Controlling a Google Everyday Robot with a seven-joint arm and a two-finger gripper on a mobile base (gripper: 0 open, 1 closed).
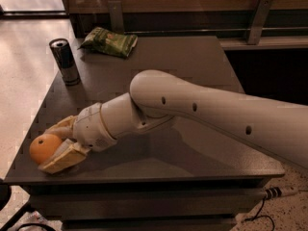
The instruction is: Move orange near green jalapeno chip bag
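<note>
The orange [43,147] sits at the front left corner of the dark table [192,66]. My gripper [54,146] is at that corner, its two tan fingers [60,160] on either side of the orange and closed against it. The green jalapeno chip bag [109,41] lies flat at the far left of the table, well away from the orange. My white arm reaches across the table from the right.
A tall dark drink can [64,61] stands near the table's left edge, between the orange and the bag. A wooden rail with metal brackets [257,13] runs behind the table. Light floor lies to the left.
</note>
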